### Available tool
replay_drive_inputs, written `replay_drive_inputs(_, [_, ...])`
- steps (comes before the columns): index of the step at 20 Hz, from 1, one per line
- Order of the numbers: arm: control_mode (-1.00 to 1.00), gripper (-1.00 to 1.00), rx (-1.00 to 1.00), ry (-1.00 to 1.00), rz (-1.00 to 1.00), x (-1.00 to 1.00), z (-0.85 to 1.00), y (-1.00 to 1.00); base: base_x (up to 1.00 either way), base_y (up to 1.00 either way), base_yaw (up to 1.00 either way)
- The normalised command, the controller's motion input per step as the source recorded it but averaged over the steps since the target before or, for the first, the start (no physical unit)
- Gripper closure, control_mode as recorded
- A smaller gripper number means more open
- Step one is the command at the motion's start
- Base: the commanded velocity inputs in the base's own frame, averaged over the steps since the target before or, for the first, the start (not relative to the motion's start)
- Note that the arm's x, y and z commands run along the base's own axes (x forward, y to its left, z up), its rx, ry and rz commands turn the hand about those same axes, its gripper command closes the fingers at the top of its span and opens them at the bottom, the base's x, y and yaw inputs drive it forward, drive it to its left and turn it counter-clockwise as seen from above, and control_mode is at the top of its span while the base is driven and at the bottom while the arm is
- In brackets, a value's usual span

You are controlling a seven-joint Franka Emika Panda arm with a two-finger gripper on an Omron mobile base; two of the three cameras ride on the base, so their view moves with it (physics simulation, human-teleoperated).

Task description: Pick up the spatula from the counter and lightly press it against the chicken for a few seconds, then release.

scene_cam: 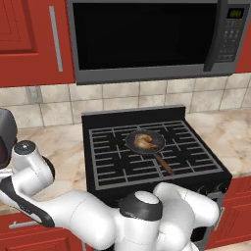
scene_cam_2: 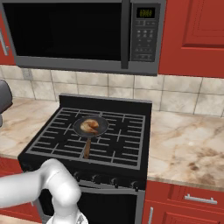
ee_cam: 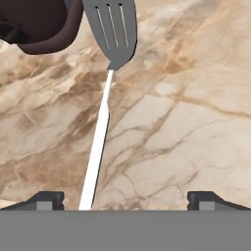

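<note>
Hovering over the marble counter (ee_cam: 186, 122), the end effector (ee_cam: 130, 198) has its jaws spread wide and holds nothing, so this looks like the reach-and-grasp step, with the press on the chicken not yet begun. The spatula (ee_cam: 115, 54) lies flat on the counter right beneath it. Its thin white handle runs away from between the fingertips, nearer the left one than the right, up to the grey slotted blade. I'd say the next move calls for a small sideways shift to centre the handle, then a descent and a close across its narrow width. The stone to the right of the handle is bare and gives room. At the far end a dark rounded object (ee_cam: 39, 24) sits just beside the blade, so the grip is better taken low on the handle. Farther off, on the black stove (scene_cam: 196, 162), a pan (scene_cam: 131, 142) holds the chicken (scene_cam: 143, 141), with its handle pointing toward the front edge.
</note>
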Motion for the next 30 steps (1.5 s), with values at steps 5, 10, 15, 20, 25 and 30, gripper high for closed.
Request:
replay_drive_inputs(5, [-1.00,-1.00,-0.02,0.06,0.00,0.18,-0.13,0.23,0.00,0.00,0.00])
replay_drive_inputs(10, [-1.00,-1.00,-0.03,0.04,0.00,0.15,-0.14,0.20,0.00,0.00,0.00])
replay_drive_inputs(15, [-1.00,-1.00,-0.05,0.00,0.00,0.12,-0.22,0.18,0.00,0.00,0.00])
replay_drive_inputs(20, [-1.00,-1.00,-0.04,0.00,0.00,0.13,-0.24,0.15,0.00,0.00,0.00])
replay_drive_inputs(25, [-1.00,-1.00,-0.03,0.00,0.00,0.20,-0.21,0.16,0.00,0.00,0.00])
replay_drive_inputs(30, [-1.00,-1.00,-0.02,0.00,0.00,0.25,-0.20,0.18,0.00,0.00,0.00])
